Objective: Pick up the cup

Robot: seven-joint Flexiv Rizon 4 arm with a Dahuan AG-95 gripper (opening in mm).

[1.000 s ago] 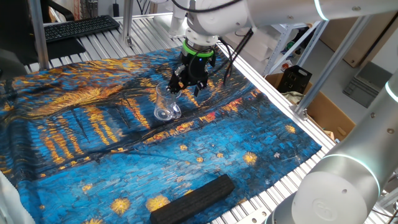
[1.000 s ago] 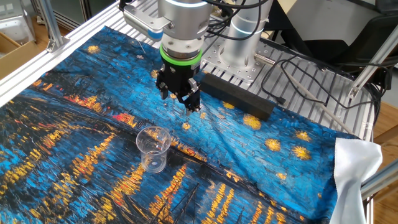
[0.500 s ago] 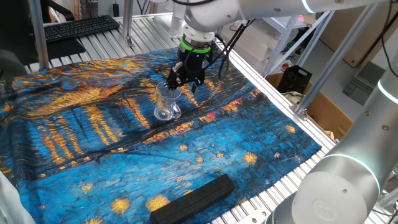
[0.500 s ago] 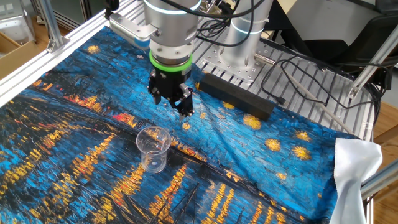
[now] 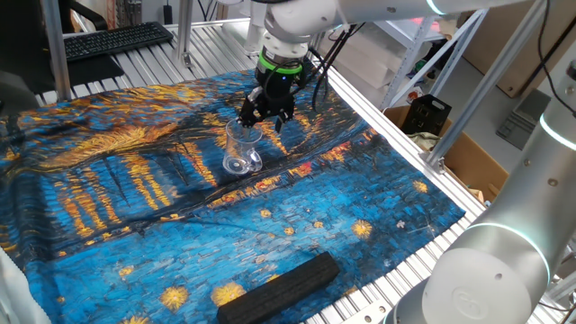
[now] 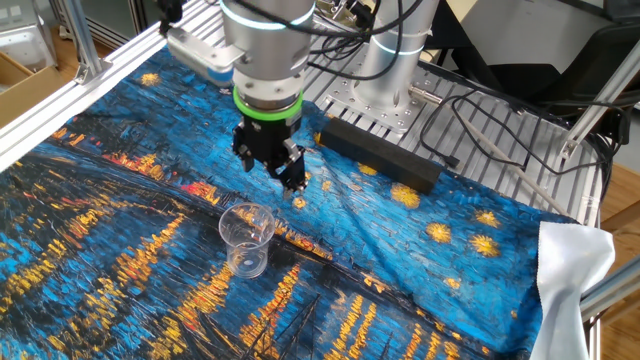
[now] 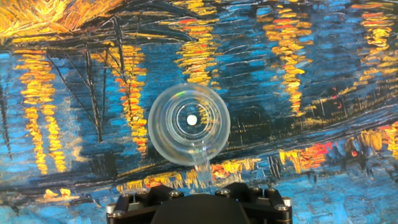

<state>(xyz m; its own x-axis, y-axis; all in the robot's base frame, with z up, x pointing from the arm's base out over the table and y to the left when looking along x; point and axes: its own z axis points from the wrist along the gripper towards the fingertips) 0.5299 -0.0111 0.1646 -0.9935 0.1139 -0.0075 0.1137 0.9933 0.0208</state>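
The cup (image 5: 240, 149) is a small clear glass tumbler standing upright on the blue and orange painted cloth (image 5: 135, 180). It also shows in the other fixed view (image 6: 247, 238) and, from above, in the middle of the hand view (image 7: 189, 124). My gripper (image 5: 264, 118) hangs with its fingers down, just beyond and above the cup, apart from it. In the other fixed view the gripper (image 6: 272, 175) has its fingers spread and holds nothing. In the hand view only the black gripper body shows, at the bottom edge.
A long black block (image 5: 279, 286) lies near the cloth's front edge; in the other fixed view it (image 6: 380, 155) lies behind the gripper. The slatted metal table (image 5: 396, 135) rims the cloth. A white cloth (image 6: 565, 270) hangs at the left edge. A keyboard (image 5: 117, 38) sits far back.
The gripper has moved sideways over the cloth, closer to a spot above the cup. The cup and the black block have not moved.
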